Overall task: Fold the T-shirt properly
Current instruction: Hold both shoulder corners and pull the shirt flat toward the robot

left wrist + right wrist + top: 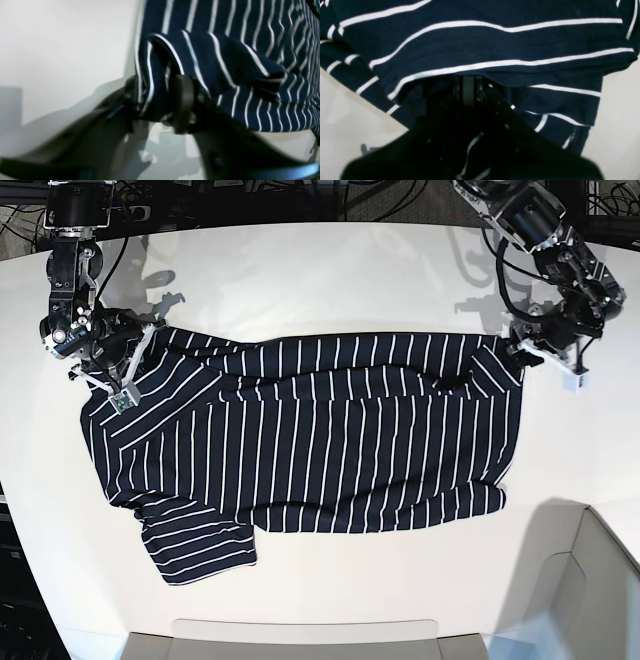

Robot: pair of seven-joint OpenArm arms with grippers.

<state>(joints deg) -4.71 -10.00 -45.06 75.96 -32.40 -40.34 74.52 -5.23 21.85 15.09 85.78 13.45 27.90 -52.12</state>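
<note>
The left pincer (160,100) sits at the shirt's 3 o'clock end in the base view, at the upper corner of the hem. From its wrist camera the two fingers (183,102) stand partly apart with a bunched fold of striped cloth between them; the cloth fills the gap and touches both, so it looks gripped, and the fold rises in a hump just past the tips.

The right pincer (468,85) is at 9 o'clock in the base view, on the shirt's upper left corner near the shoulder. Its fingers are pressed together, and a doubled edge of fabric drapes over the tips, hiding them. It appears clamped on that edge, though the contact itself is covered.

The T-shirt (310,440) lies spread on the white surface (330,270), mostly flat, filling the middle of the base view. Its long axis runs from 9 to 3 o'clock, with the shoulder end toward 9 and the hem toward 3. One short sleeve (195,545) sticks out toward 7 o'clock, lying flat. The stripes run across the body, from 12 to 6. A small wrinkle shows near the upper hem corner, just beside the left pincer. A grey bin (590,580) edge shows at 5 o'clock; what is inside cannot be told.
</note>
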